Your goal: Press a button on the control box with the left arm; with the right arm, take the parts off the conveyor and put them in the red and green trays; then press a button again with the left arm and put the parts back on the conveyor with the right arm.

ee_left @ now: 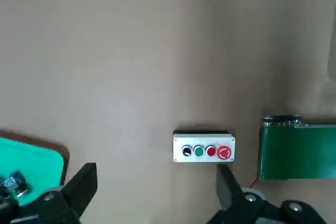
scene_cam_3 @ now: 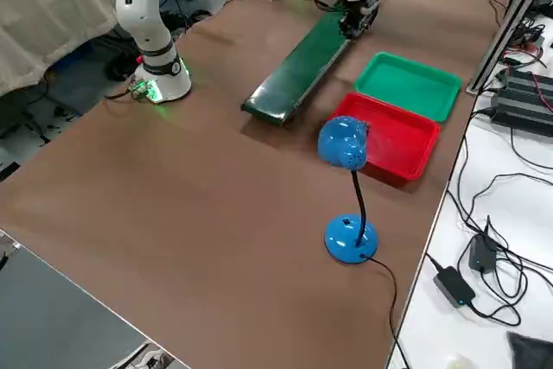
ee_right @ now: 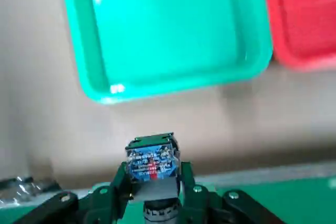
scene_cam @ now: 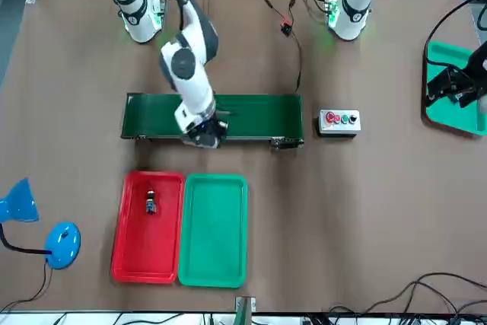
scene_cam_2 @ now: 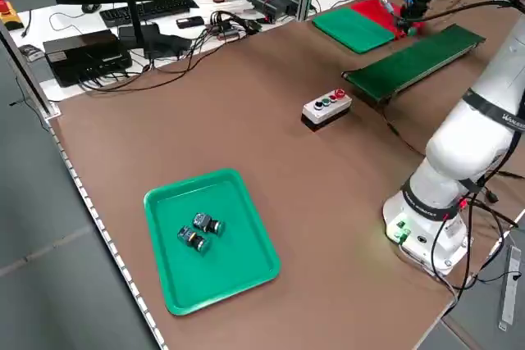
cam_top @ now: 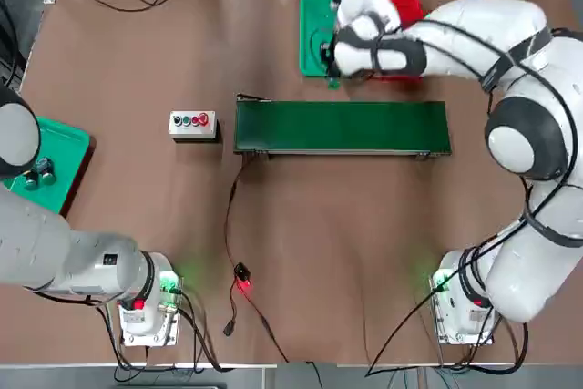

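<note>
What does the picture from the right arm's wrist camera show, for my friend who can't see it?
The right gripper holds a small part between its fingers, just above the edge of the dark green conveyor. Beyond it on the brown table lie an empty green tray and, beside that, a corner of the red tray.

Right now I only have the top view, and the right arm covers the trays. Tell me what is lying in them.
Observer: From the front, the red tray holds one small part; nothing lies in the green tray.
Operator: Report what the right tool is carrying.
Observer: Its wrist view shows the right tool shut on the second part, with a printed label facing the camera.
Operator: Give me its position against the conveyor.
Observer: In the front view it hangs over the edge of the conveyor nearest the trays, not yet above the green tray.
</note>
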`<action>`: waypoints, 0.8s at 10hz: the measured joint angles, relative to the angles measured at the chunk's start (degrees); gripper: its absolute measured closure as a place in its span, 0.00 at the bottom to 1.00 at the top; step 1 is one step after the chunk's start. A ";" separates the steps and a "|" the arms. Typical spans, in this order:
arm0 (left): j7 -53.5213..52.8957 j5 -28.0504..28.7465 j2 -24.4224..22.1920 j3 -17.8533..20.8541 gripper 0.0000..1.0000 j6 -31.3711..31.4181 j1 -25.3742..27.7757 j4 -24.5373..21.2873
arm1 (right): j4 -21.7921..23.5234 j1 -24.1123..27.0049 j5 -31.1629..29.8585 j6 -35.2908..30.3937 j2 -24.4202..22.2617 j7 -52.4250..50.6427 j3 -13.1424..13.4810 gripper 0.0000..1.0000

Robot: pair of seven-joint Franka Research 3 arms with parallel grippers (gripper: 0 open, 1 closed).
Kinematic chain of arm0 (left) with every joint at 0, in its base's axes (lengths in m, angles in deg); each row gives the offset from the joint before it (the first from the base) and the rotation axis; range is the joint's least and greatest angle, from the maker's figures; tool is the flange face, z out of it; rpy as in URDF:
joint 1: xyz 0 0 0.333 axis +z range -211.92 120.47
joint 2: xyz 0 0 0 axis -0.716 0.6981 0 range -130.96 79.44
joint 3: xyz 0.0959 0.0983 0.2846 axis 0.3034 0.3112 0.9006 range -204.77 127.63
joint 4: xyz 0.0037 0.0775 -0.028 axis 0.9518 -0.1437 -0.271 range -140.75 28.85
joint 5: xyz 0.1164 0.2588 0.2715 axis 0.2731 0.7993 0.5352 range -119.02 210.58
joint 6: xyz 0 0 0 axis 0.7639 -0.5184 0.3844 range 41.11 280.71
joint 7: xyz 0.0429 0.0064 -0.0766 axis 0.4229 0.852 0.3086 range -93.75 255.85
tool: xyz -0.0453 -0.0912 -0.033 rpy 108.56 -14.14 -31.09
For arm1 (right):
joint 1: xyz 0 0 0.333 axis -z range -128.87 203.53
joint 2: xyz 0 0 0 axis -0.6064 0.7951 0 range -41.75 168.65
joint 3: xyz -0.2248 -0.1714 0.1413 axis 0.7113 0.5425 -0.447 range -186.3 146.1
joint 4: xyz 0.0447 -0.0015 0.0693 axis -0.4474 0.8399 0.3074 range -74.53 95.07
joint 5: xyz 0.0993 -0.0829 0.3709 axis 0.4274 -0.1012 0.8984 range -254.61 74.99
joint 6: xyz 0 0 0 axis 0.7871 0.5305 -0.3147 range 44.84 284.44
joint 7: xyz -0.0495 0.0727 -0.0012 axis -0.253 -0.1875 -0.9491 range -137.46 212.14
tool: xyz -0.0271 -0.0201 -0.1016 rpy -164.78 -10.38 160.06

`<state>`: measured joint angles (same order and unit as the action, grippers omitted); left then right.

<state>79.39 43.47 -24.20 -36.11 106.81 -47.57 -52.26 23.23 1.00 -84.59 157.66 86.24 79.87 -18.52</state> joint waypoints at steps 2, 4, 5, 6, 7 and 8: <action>0.00 0.00 0.00 0.00 0.00 0.00 0.01 0.00 | -5.09 2.60 0.00 -0.29 1.96 -1.87 0.01 0.57; 0.00 0.00 0.01 0.01 0.00 0.00 0.01 0.00 | -10.96 3.84 -0.18 0.16 7.76 -1.89 0.02 0.57; 0.00 0.00 0.01 0.00 0.00 0.00 0.00 0.00 | -12.93 4.05 -0.69 1.92 10.69 -1.89 0.02 0.57; 0.00 0.00 0.01 0.00 0.00 0.00 0.00 0.00 | -14.24 4.37 -1.39 4.60 13.13 -1.89 0.05 0.57; 0.00 0.00 0.01 0.00 0.00 0.00 0.00 0.01 | -14.87 5.11 -2.76 6.92 14.83 -2.16 0.06 0.57; 0.00 0.00 0.01 0.00 0.00 0.00 0.01 0.00 | -15.11 6.14 -4.11 8.07 16.05 -3.32 0.08 0.57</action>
<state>79.39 43.47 -24.19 -36.11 106.81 -47.56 -52.26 8.12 7.14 -88.70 165.73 102.30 76.54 -18.44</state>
